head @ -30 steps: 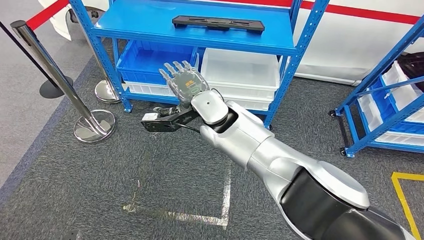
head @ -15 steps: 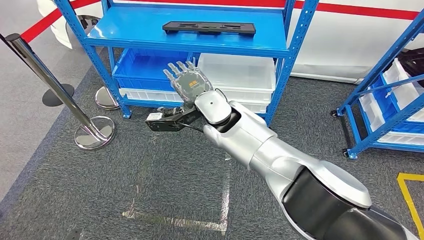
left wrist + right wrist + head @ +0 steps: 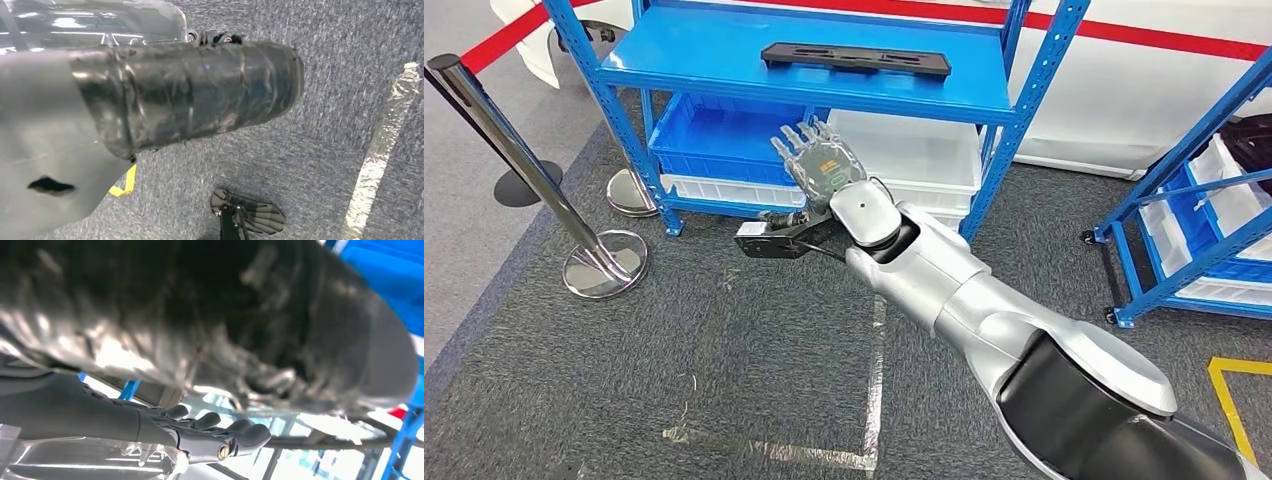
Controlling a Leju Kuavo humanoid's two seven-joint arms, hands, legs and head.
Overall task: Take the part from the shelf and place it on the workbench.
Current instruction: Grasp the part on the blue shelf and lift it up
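Observation:
The part (image 3: 856, 60), a long flat black piece, lies on the top board of the blue shelf (image 3: 714, 62). My right hand (image 3: 822, 165) is raised in front of the shelf's lower level, below the part and apart from it. Its fingers are spread and it holds nothing. In the right wrist view its dark fingers (image 3: 220, 436) stretch out straight. My left hand (image 3: 150, 100) hangs over the grey carpet in the left wrist view. Its cover and thumb hide the fingers.
A blue bin (image 3: 714, 135) and a white bin (image 3: 914, 150) sit on the shelf's lower level. Two chrome posts (image 3: 604, 265) with a red belt stand at the left. A second blue rack (image 3: 1204, 220) stands at the right. Silver tape (image 3: 874, 400) marks the carpet.
The whole picture has shifted a little, so the camera has moved. My right hand has come slightly rightward under the part, still with spread fingers.

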